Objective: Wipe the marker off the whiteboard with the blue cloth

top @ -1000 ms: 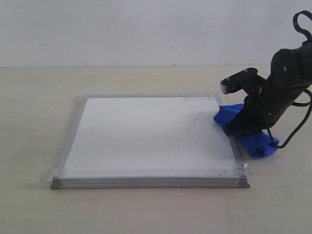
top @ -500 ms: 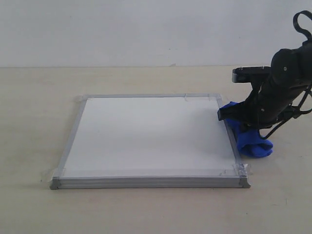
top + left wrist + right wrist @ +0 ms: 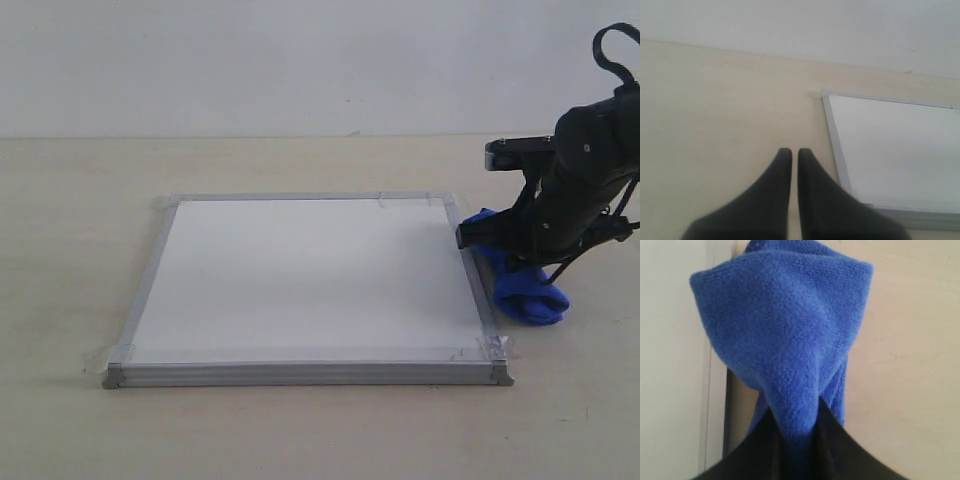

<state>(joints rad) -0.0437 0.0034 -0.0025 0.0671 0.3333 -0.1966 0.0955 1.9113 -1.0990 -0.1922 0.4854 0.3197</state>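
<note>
Blue cloth [image 3: 527, 292] is pinched tight in the right hand [image 3: 796, 432], parked on the tabletop [image 3: 300, 430] right against the whiteboard's [image 3: 300, 280] right frame edge; left hand [image 3: 791, 155] is pressed together over tabletop beside a board corner

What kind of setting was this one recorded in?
Probably a robot lab test bench rather than a home or office: a pale tabletop against a plain white wall, a whiteboard laid flat on it, and a blue cloth pinched in the right gripper.
</note>
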